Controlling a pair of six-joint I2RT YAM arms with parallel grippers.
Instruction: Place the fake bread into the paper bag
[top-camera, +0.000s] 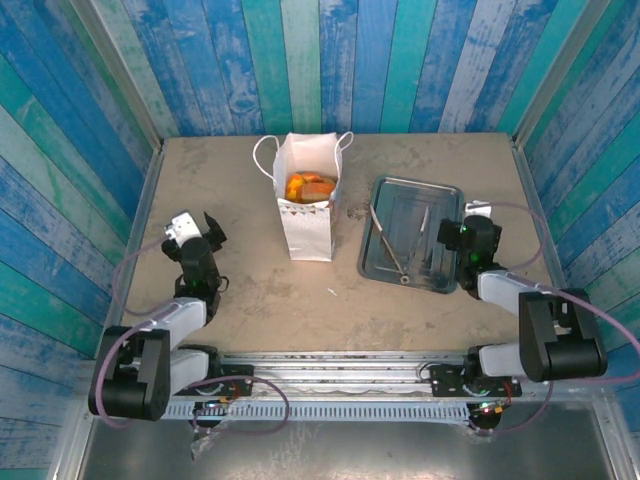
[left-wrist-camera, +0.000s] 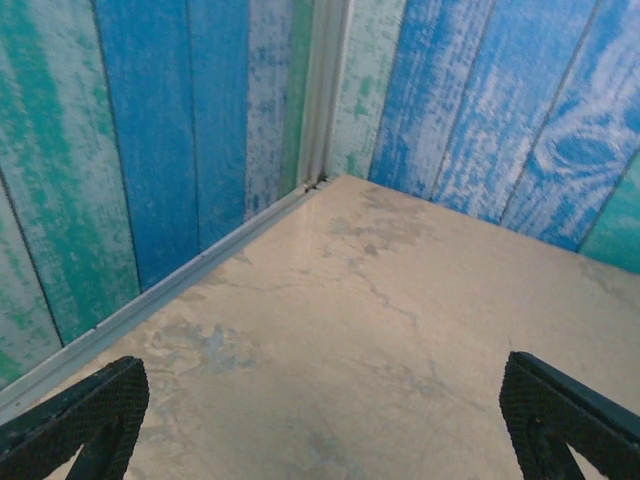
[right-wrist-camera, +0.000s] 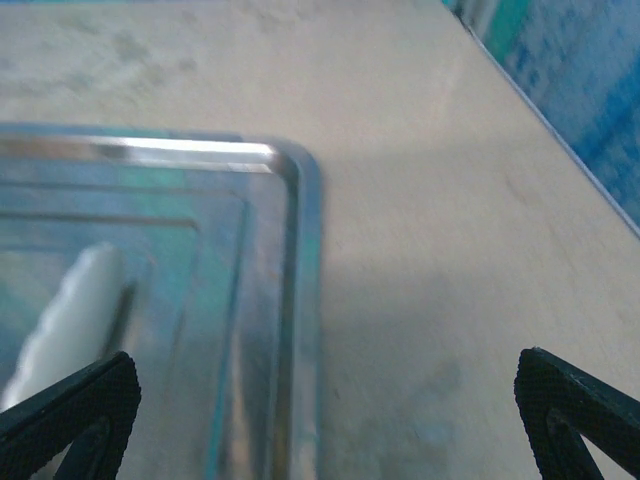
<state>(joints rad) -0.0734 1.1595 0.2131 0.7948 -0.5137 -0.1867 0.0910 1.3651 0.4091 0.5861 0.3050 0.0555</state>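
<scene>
From my station, the paper bag (top-camera: 306, 232) read as matt white paper, and the fake bread (top-camera: 307, 186) inside it had a faintly shiny, plastic-looking orange skin. The tray (right-wrist-camera: 300, 250) was polished metal, smooth and mirror-like along its rim, and the thin tongs (top-camera: 388, 245) looked like metal too. The table (left-wrist-camera: 400, 320) was a dull, mottled beige. The walls (left-wrist-camera: 150, 130) were wooden planks under worn, patchy blue and green paint. The left gripper (left-wrist-camera: 322, 405) had black, matt, cross-hatched pads (left-wrist-camera: 95, 410).
</scene>
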